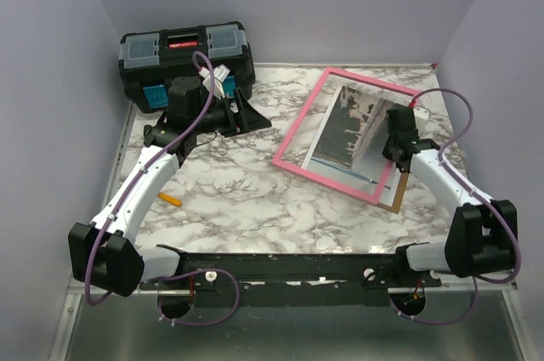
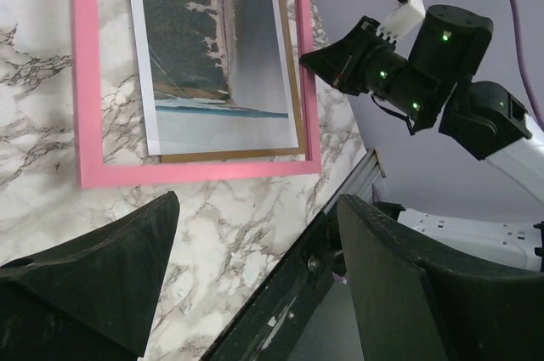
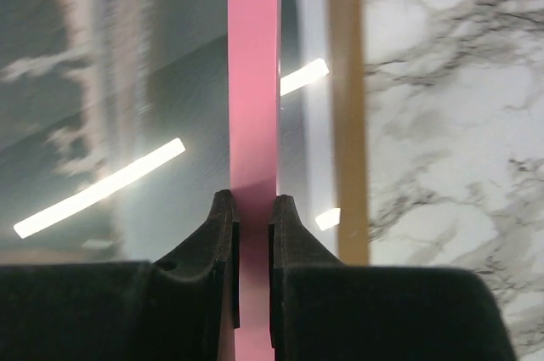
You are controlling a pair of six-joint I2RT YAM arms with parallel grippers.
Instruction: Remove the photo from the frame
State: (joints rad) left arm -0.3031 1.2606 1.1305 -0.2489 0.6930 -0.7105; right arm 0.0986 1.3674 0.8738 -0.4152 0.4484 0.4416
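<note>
Just left of the middle, well above the marble counter, by the black toolbox, my left fingers hung spread and empty. Right of centre lay the pink frame, with the muted colour photo showing inside its border and a brown backing board poking out at its near right corner. My right fingers were clenched on the frame's right-hand border.

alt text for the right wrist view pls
The right gripper pinches the thin pink rectangular picture frame, its bar running up the view. Glare-streaked flat muted colour photo lies left; brown backing board strip and marble-patterned table lie right.
</note>
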